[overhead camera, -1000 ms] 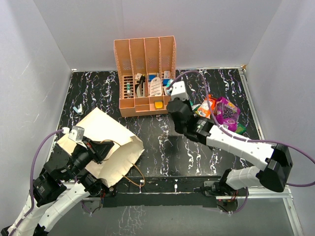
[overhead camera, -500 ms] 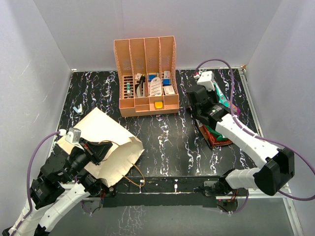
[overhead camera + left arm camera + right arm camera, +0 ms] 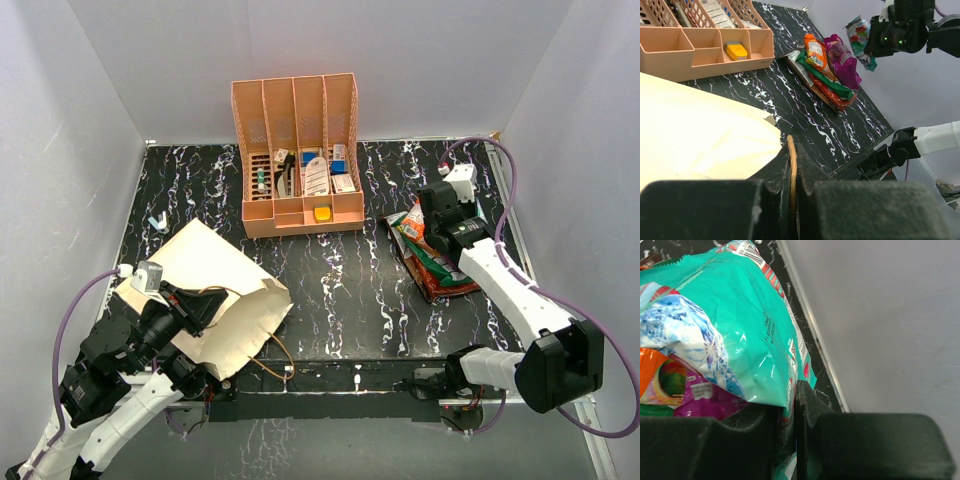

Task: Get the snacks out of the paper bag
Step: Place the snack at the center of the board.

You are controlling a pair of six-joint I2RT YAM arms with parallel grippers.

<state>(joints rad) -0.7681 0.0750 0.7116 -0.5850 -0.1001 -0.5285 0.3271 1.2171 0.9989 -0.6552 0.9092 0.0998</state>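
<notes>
The tan paper bag (image 3: 215, 285) lies flat at the front left; it also shows in the left wrist view (image 3: 700, 130). My left gripper (image 3: 200, 305) is shut on its brown cord handle (image 3: 792, 165). My right gripper (image 3: 432, 215) is shut on the edge of a teal-white packet (image 3: 740, 315), held in the air by the right wall (image 3: 859, 32). Below it the snacks lie in a pile (image 3: 435, 265): orange (image 3: 815, 50), purple (image 3: 840, 57), green (image 3: 826, 81) and the red Doritos bag (image 3: 836, 97).
The peach slotted organizer (image 3: 295, 150) with small boxes and bottles stands at the back centre. A small white object (image 3: 155, 220) lies at the far left. Grey walls close in the table on three sides, and the right wall (image 3: 880, 315) is close to my right gripper.
My right arm has swung from beside the organizer to the right side with the teal-white packet, and is now above the pile of snacks. My left arm has hardly moved.
</notes>
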